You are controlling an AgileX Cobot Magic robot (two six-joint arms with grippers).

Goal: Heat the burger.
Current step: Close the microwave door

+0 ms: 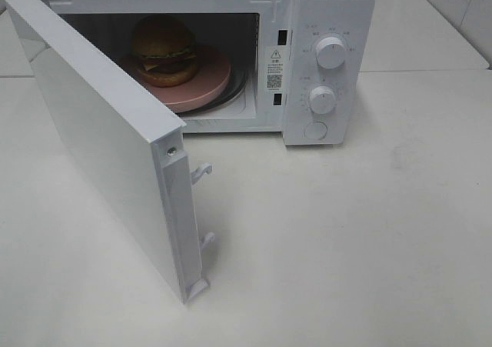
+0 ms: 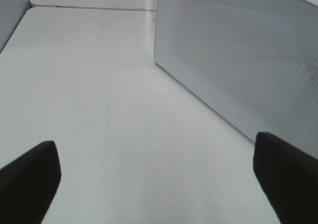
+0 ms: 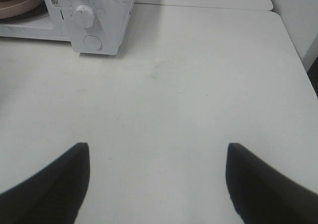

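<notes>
The burger [image 1: 162, 49] sits on a pink plate [image 1: 201, 85] inside the white microwave [image 1: 327, 24], whose door [image 1: 108, 131] stands swung wide open to the left. Neither arm shows in the exterior high view. In the left wrist view my left gripper [image 2: 156, 177] is open and empty, its dark fingers [image 2: 30, 179] low over the white table beside the door's outer face [image 2: 238, 60]. My right gripper [image 3: 158, 182] is also open and empty over bare table, well in front of the microwave's control panel [image 3: 87, 25]. The plate's edge [image 3: 17, 3] shows in the right wrist view.
Two white dials [image 1: 330, 52] and a round button [image 1: 315, 130] sit on the microwave's right panel. Door latch hooks [image 1: 201, 171] stick out from the door's free edge. The white table [image 1: 346, 247] spreads in front and to the right.
</notes>
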